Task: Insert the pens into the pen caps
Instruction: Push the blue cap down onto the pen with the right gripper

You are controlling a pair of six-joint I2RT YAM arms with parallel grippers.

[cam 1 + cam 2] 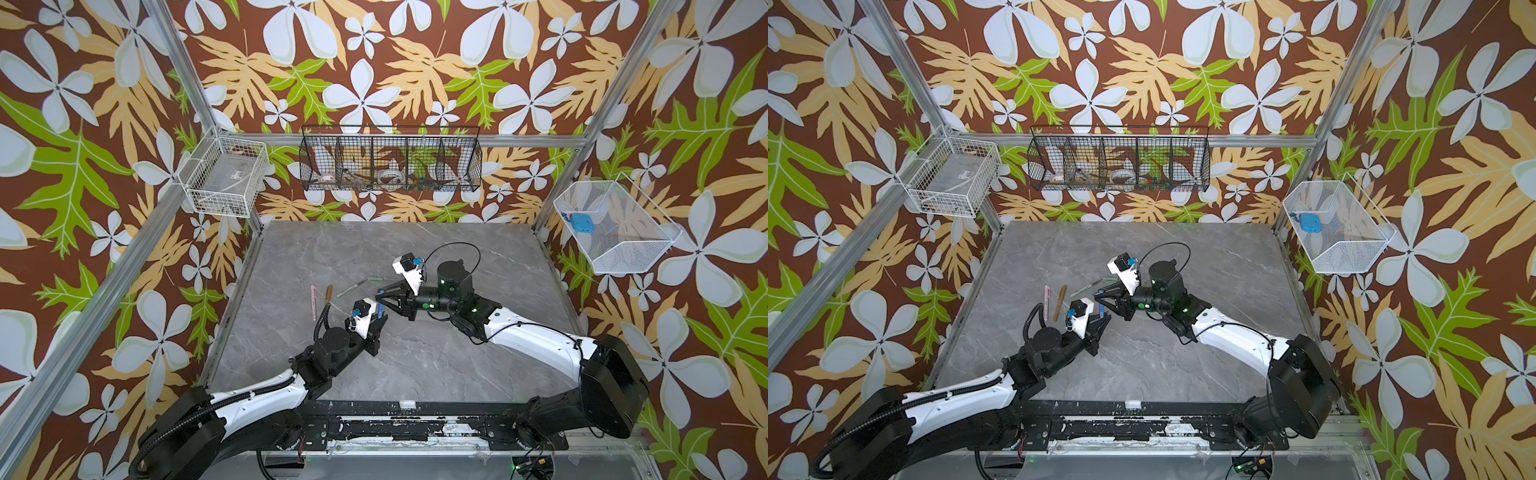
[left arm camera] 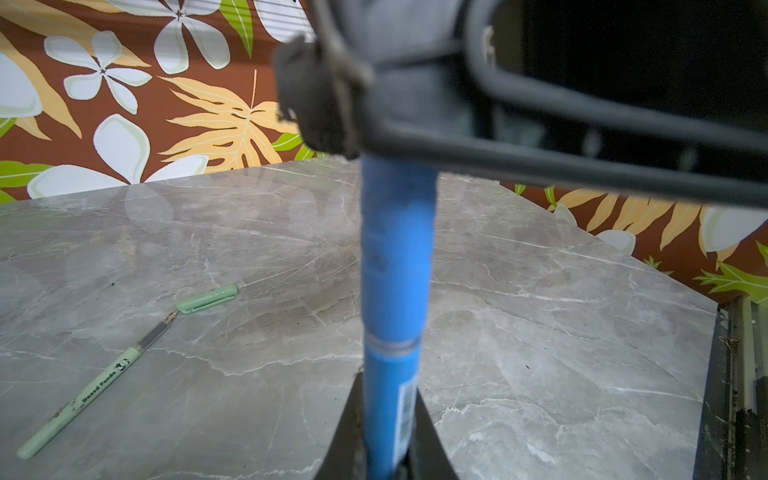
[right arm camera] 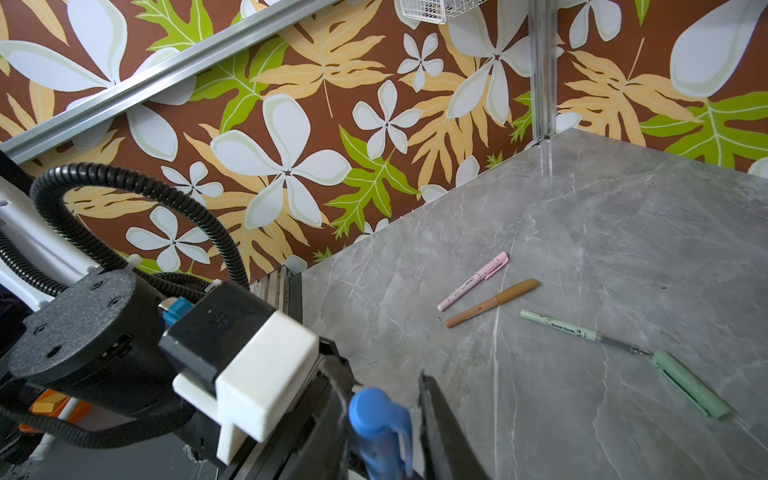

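Grey counter (image 1: 415, 353), both top views: pink pen (image 1: 313, 302) and brown pen (image 1: 328, 296) side by side, green pen (image 1: 351, 288) near them. Left wrist: left jaws clamped on blue pen (image 2: 390, 415), blue cap (image 2: 397, 249) apparently seated on it. Right wrist: right jaws flank that cap; pinching or not, I cannot tell. Pink and brown read capped; green cap (image 3: 690, 386) lies loose at its pen's nib. I count four pens, four caps: two done, blue nearly, green outstanding.
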